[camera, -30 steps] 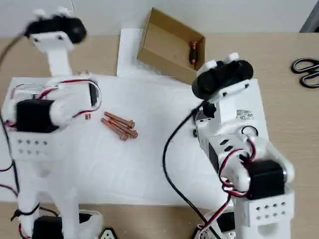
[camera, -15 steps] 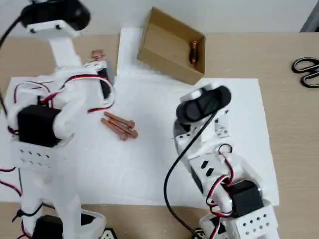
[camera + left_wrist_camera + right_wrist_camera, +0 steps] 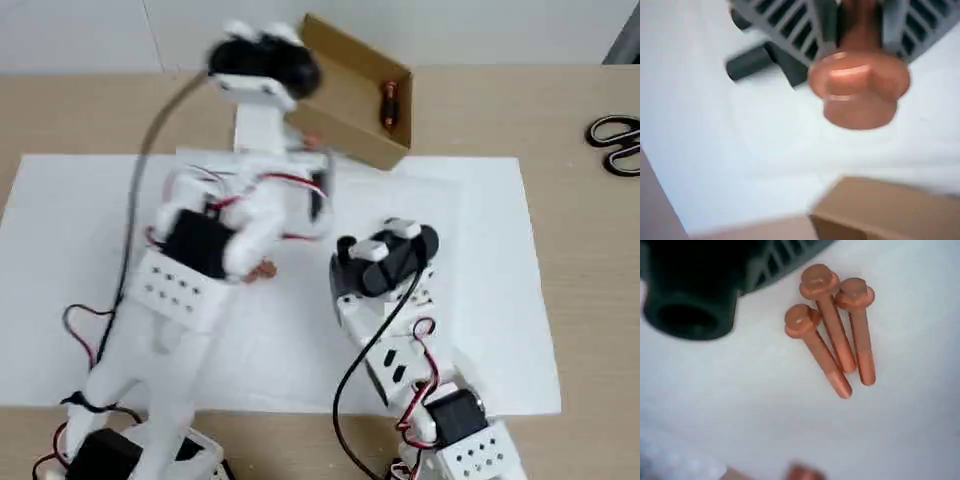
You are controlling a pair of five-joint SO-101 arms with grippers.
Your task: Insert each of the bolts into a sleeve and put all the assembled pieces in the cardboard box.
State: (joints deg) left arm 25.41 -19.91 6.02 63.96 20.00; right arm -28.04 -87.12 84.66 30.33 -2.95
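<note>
The left gripper [image 3: 858, 25] is clamping a copper bolt [image 3: 858, 87]. The jaws are closing on the shank, which is running up between them, and the flanged head is standing clear of them, out in the open. No sleeve is sitting on that shank yet.

The coming move is turning on where the right gripper's sleeve is lying from this gripper. In the high view the box is sitting just beyond the gripper, on the far side from the arm's base, with its near wall right beside the jaws. In the left wrist view a brown corner of the box is showing under the bolt head. So, as I judge it, the bolt is hanging at the box's edge rather than over its opening (it has still to go into the sleeve before any carry over the wall).

One finished piece [image 3: 389, 105] is already lying in the box, against its far end wall.

The left arm is plainly the nearer one to the box. The right gripper [image 3: 765, 262] is hanging to the right of three loose bolts [image 3: 832, 330], holding a black sleeve. They are lying side by side on the white sheet [image 3: 480, 220], heads together and shanks nearly parallel.

No label or writing is showing on the box, the bolts or the sheet.
</note>
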